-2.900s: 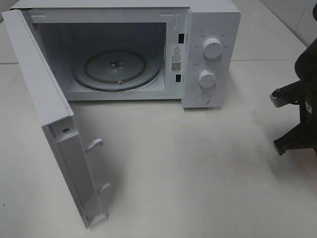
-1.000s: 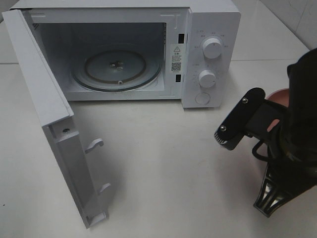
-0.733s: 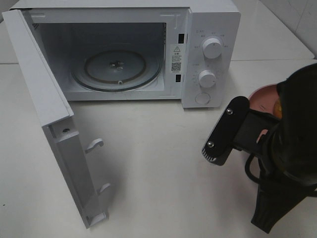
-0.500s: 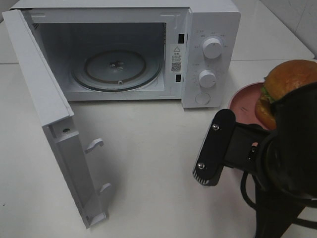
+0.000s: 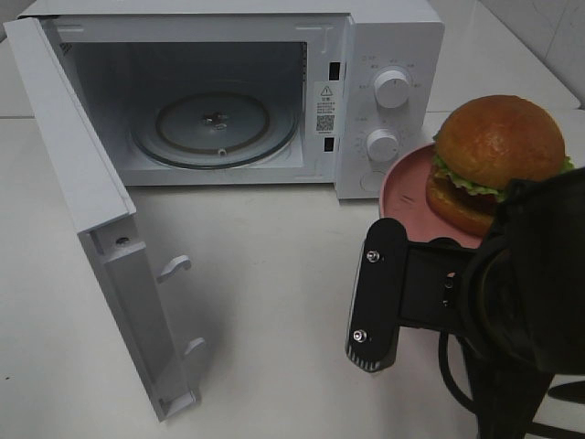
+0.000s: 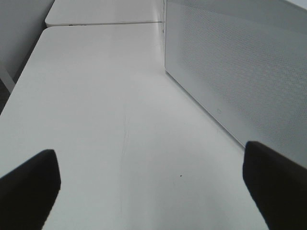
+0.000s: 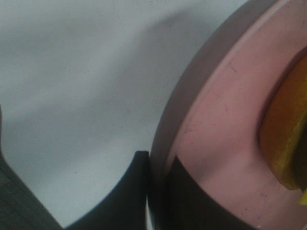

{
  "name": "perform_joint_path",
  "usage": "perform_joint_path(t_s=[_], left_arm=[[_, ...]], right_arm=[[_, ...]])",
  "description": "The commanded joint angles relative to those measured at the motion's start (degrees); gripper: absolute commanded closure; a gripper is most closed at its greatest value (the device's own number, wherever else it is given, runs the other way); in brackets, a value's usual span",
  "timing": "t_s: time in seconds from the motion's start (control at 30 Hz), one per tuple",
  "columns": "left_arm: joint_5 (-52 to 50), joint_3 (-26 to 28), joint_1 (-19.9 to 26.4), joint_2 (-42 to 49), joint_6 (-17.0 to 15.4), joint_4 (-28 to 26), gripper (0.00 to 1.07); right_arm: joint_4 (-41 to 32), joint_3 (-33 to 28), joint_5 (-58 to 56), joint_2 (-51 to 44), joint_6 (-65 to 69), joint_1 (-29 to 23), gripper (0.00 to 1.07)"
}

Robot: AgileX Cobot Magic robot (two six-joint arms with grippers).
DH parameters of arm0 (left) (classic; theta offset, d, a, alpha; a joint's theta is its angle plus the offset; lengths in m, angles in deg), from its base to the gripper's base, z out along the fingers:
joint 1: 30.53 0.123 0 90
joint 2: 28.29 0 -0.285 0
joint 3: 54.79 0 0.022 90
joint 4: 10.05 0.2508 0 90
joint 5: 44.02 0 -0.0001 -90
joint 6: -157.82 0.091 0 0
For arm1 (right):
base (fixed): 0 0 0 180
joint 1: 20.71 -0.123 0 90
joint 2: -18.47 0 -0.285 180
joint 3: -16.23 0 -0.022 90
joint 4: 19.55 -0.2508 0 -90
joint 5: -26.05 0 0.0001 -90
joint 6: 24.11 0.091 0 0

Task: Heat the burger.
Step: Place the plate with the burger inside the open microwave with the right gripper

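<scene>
White tabletop (image 5: 274, 302) with a microwave (image 5: 388, 37) at its rear edge, door (image 5: 82, 210) swung wide and glass turntable (image 5: 215, 123) bare. Within the last second the right arm has advanced from the tabletop's right edge, bringing the burger (image 5: 498, 146) on its pink plate (image 5: 411, 187) into full view near that edge, beside the control knobs (image 5: 393, 89). The right tool (image 7: 160, 187) pinches the plate rim. The left tool (image 6: 151, 184), spread wide around nothing, hangs beside a perforated white panel (image 6: 230, 72). Judged stage: transport under way; insertion, door closing and timer setting remain.
</scene>
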Motion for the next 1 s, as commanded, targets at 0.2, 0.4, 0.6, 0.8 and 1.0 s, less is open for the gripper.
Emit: perform_joint_path(t_s=[0.2, 0.4, 0.6, 0.8, 1.0], left_arm=[[-0.17, -0.11, -0.34, 1.09, -0.11, -0.40, 0.09], [-0.17, -0.11, -0.34, 1.09, -0.11, -0.40, 0.09], [-0.17, -0.11, -0.34, 1.09, -0.11, -0.40, 0.09], [-0.17, -0.11, -0.34, 1.09, -0.11, -0.40, 0.09], [-0.17, -0.11, -0.34, 1.09, -0.11, -0.40, 0.09]], right_arm=[[6.47, -0.17, 4.76, -0.57, -6.59, -0.23, 1.07], [8.37, -0.17, 7.85, -0.57, -11.34, -0.23, 1.07], [8.54, -0.17, 10.71, -0.57, -16.33, -0.23, 1.07], [8.54, -0.17, 13.01, -0.57, -21.08, -0.23, 1.07], [8.77, -0.17, 14.21, -0.57, -26.36, -0.23, 1.06]])
